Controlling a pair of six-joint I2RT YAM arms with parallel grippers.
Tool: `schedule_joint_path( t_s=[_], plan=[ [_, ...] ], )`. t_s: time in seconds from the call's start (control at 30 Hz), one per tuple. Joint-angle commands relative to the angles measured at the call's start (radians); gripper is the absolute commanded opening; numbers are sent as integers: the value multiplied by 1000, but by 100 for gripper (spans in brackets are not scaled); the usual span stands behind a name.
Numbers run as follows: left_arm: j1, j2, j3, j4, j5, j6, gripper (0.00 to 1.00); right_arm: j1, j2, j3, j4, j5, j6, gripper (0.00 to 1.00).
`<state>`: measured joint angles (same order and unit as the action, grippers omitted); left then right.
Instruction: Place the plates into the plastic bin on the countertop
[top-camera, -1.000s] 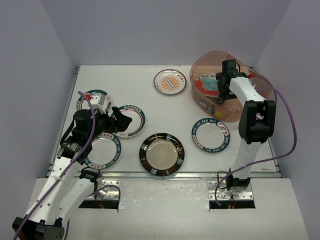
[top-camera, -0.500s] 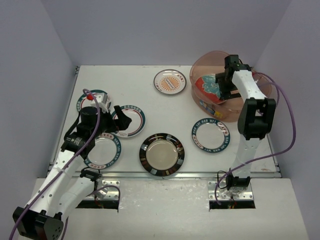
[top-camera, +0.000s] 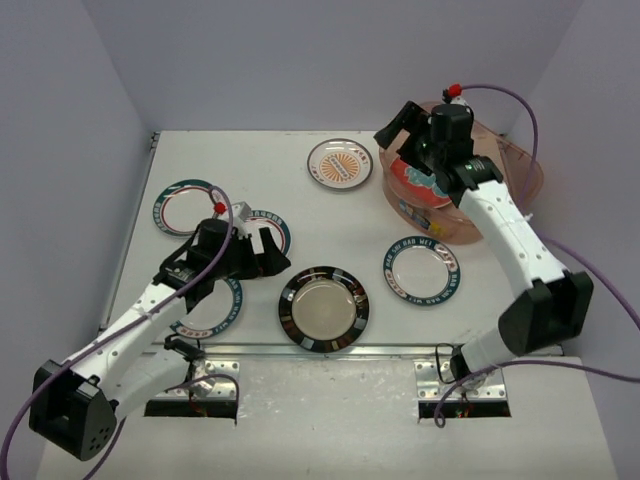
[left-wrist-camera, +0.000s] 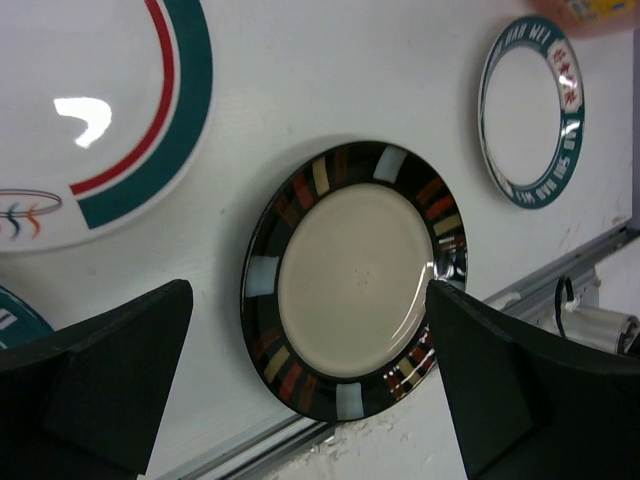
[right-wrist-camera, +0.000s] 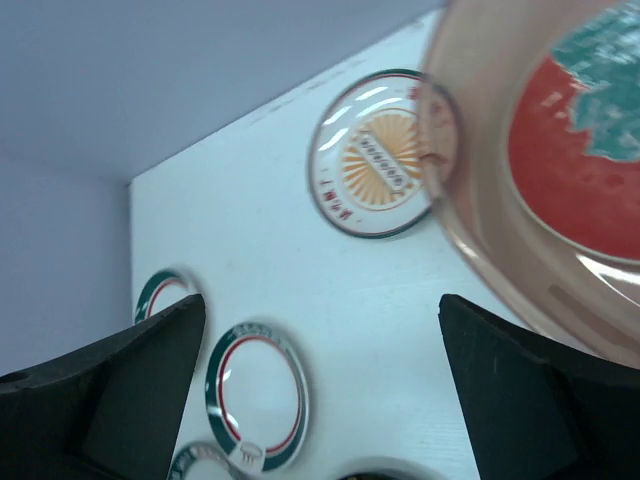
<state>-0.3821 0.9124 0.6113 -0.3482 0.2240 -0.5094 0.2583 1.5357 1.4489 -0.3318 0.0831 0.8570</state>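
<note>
Teal-rimmed plate (left-wrist-camera: 531, 110) lettering reads partly "WEI"; left and right jaws both spread wide, holding nothing.

The left arm (top-camera: 130, 325) and right arm (top-camera: 515, 235) are wearing glossy white shells between chunky black joints. A purple cable (top-camera: 495, 88) is trailing along each, ending in a small red plug (top-camera: 453, 90). The left end effector (left-wrist-camera: 308, 290) and right end effector (right-wrist-camera: 322, 300) are showing matte black, wedge-shaped fingers (left-wrist-camera: 100, 390).

On the countertop (top-camera: 340, 220), the plastic bin (top-camera: 415, 216) stands far right, one plate (top-camera: 412, 183) inside, other plates (top-camera: 421, 268) left and nearer.
</note>
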Motion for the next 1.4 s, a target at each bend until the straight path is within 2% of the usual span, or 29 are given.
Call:
schedule_joint_path(
  t_s=[0.0,0.07,0.17,0.27,0.37,0.43,0.63,0.8,0.83,0.9,0.97,1.23,1.37],
  plan=[
    [-64,92,-48,125,22,-32,100,-16,-165,-115,176,-306,-347,99],
    [-78,122,-73,152,25,-31,99,-16,-228,-177,162,-512,-404,99],
    [-96,187,-125,205,53,-43,96,-16,-325,-329,182,-671,-443,99],
    [-112,251,-157,262,87,-57,90,-17,-425,-482,213,-727,-435,99],
    [-123,292,-167,282,87,-58,77,-17,-478,-593,229,-751,-427,99],
    [-123,324,-181,305,93,-60,54,-17,-504,-650,243,-790,-412,99],
    [-124,378,-218,353,102,-79,46,-17,-470,-663,193,-794,-431,99],
    [-124,445,-239,454,152,-104,38,-17,-430,-683,246,-876,-424,99],
    [-124,455,-242,460,158,-104,34,-16,-425,-685,249,-887,-425,99],
    [-123,467,-252,492,172,-108,11,-17,-420,-694,261,-909,-434,99],
    [-124,462,-257,503,161,-107,0,-17,-417,-699,263,-903,-444,99],
    [-118,254,-254,487,82,-161,0,-18,-340,-696,326,-903,-419,99],
    [-40,150,-178,456,161,-186,0,-28,-291,-707,388,-976,-419,99]
  ],
)
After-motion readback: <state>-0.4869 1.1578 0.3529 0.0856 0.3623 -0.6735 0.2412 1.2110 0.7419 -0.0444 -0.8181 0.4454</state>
